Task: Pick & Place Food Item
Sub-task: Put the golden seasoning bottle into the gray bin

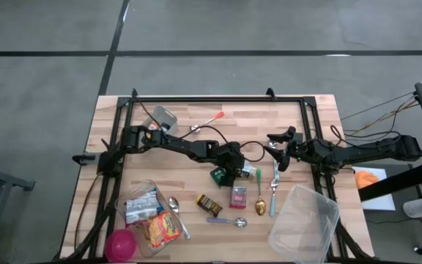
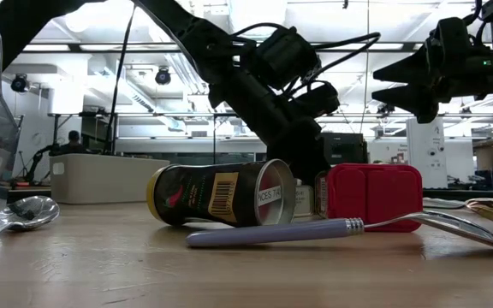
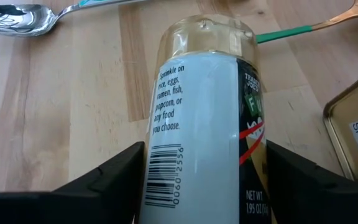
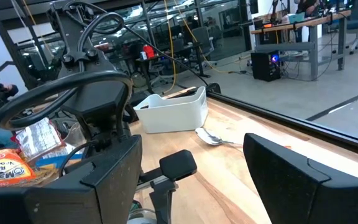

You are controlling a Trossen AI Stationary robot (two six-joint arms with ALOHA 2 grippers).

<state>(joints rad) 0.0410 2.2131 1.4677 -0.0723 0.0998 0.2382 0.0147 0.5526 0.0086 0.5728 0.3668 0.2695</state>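
The left gripper (image 1: 246, 172) grips a seasoning jar (image 3: 207, 124) lying on its side near the table's (image 1: 196, 121) centre. The right gripper (image 1: 278, 158) hovers beside it, fingers spread wide, holding nothing.

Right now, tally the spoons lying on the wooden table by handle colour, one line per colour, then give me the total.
red-handled spoon: 1
green-handled gold spoon: 1
light-blue-handled spoon: 1
purple-handled spoon: 1
plain silver spoon: 1
Total: 5
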